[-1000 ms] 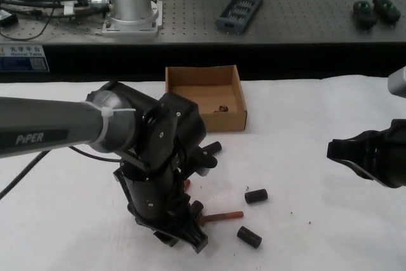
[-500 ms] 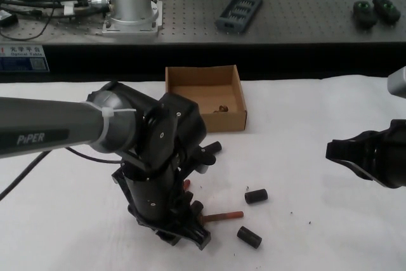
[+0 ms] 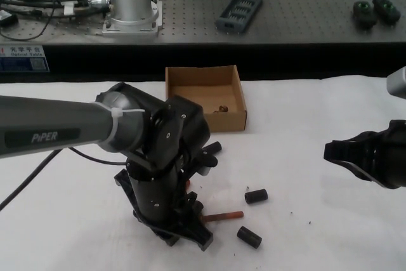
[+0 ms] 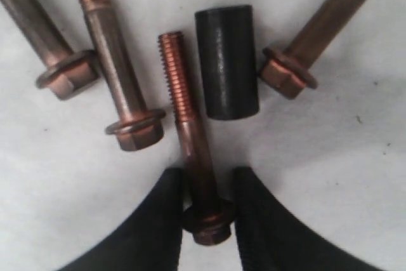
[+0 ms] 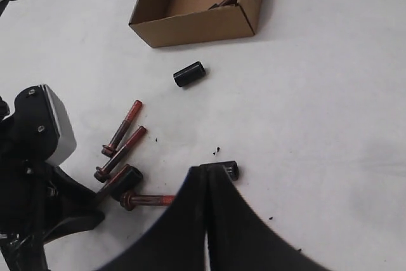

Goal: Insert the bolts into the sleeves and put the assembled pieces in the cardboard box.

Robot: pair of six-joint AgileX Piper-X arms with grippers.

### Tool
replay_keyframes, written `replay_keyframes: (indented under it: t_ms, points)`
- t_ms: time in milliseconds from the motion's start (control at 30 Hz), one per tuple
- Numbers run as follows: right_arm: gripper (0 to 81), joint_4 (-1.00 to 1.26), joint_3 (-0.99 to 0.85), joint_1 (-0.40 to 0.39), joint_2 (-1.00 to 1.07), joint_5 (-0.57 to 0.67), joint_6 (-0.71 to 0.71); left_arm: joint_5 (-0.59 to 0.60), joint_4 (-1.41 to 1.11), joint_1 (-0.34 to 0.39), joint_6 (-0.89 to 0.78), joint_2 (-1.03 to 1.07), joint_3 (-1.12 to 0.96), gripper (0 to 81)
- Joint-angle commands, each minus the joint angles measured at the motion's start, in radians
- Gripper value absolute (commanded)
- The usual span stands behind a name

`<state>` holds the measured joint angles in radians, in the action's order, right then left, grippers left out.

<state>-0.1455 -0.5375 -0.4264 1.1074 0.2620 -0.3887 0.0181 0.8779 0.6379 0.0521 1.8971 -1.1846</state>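
Bolts lie in a loose cluster on the white cloth point(image 3: 304, 233). The left gripper point(image 4: 207, 181) is down over one of them, a copper-coloured flange bolt point(image 4: 192, 144). Its fingers are narrowed to either side of the head end and look to touch the flange on both sides, while the bolt lies flat on the cloth. A black sleeve point(image 4: 227, 61) lies just beside this bolt's threaded half, parallel to it. Three more bolts point(image 4: 117, 61) fan out around the pair. The cardboard box point(image 3: 209, 120) sits well beyond the cluster, with what seems to be one finished piece in the near right corner.

The step in hand is, I judge, picking up this bolt. A grip on the shank just above the flange would probably hold better than one on the flange rim, which could slip. The lift likely needs to go straight up so the fingers do not roll the neighbouring sleeve away. The threaded end should stay free and pointing outward, ready for a sleeve.

The right gripper point(image 5: 207, 179) hangs off to the side with its fingers pressed together and empty, another sleeve point(image 5: 228, 171) just beyond its tip.

Against the earlier high views, the left gripper has settled slightly. The right arm, the box and the loose sleeves point(image 3: 255, 196) sit where they were.
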Motion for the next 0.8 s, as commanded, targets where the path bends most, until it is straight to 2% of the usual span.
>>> replay_keyframes:
  t_ms: [0,167,267,467,633,767]
  points:
    - [0.4,0.0,-0.003,0.006,-0.01,0.01,0.009,-0.042,0.013,0.002,0.106,0.04,0.007,13.0]
    - [0.4,0.0,-0.003,0.006,-0.01,0.01,0.009,-0.117,0.088,0.002,0.236,0.04,0.007,13.0]
    - [0.4,0.0,-0.003,0.006,-0.01,0.01,0.009,-0.116,0.131,0.002,0.309,0.035,0.007,13.0]
    - [0.4,0.0,-0.003,0.006,-0.01,0.01,0.009,-0.057,0.181,0.002,0.43,-0.016,0.007,13.0]
    - [0.4,0.001,-0.003,0.006,-0.01,0.01,0.038,-0.054,0.18,0.002,0.452,-0.097,0.007,13.0]
    - [0.4,0.001,-0.003,0.006,-0.01,0.01,0.038,0.034,0.18,0.002,0.482,-0.158,0.007,13.0]
